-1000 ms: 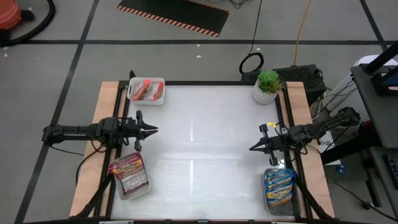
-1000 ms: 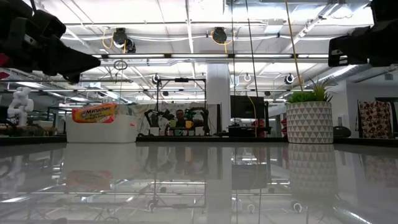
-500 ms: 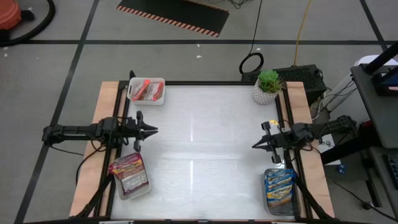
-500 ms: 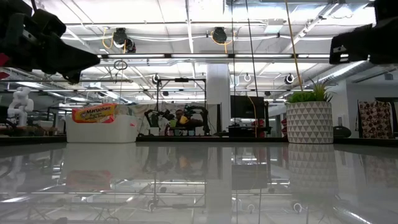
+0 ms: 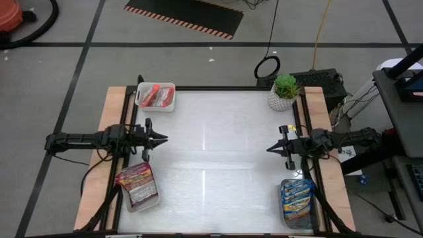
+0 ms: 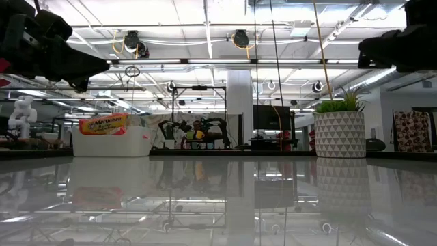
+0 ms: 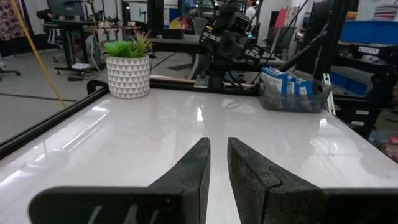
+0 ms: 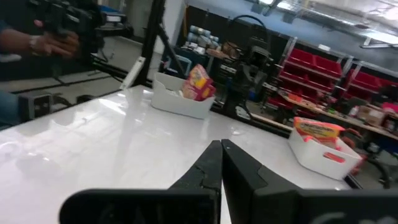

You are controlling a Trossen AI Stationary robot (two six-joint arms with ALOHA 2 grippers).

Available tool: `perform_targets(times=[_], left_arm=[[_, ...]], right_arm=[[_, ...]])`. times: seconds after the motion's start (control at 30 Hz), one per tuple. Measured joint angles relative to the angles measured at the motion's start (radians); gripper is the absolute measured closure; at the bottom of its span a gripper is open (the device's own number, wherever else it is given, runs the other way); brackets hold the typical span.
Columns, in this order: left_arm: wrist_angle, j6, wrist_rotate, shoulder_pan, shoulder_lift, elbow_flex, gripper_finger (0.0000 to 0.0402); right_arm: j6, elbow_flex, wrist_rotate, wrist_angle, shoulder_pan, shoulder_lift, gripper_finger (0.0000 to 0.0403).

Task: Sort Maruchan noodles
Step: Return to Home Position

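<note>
The Maruchan noodles lie sorted in three bins at the table's corners. Orange-red packets (image 5: 156, 96) are in a white bin (image 5: 170, 106) at the far left. Dark red packets (image 5: 135, 182) fill a white bin (image 5: 151, 201) at the near left, and blue packets (image 5: 297, 198) a bin (image 7: 267, 102) at the near right. My left gripper (image 5: 164, 138) (image 7: 214, 149) hovers at the left edge, pointing level across the table, with a narrow gap between its fingers and nothing in it. My right gripper (image 5: 268, 149) (image 8: 220, 149) hovers at the right edge, shut and empty, pointing toward the left one.
A potted plant (image 5: 284, 91) in a white patterned pot stands at the far right corner. The white tabletop (image 5: 211, 158) lies bare between the two grippers. Black rails run along the left and right sides. A person's hand (image 8: 57, 41) shows in the room beyond the table.
My right arm has swung a little toward the table's far edge. It now points straight across at the left gripper instead of slanting toward the near edge. Its gripper has stayed shut.
</note>
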Motion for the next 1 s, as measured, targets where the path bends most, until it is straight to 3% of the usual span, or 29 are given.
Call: perform_targets(times=[0.23, 1.0], left_arm=[[0.000, 0.005, 0.000, 0.000, 0.000, 0.000, 0.0342], [-0.023, 0.007, -0.001, 0.000, 0.000, 0.000, 0.0341]], right_arm=[[0.049, 0.000, -0.005, -0.002, -0.079, 0.000, 0.0403], [0.118, 0.001, -0.025, 0.001, -0.182, 0.042, 0.0403]])
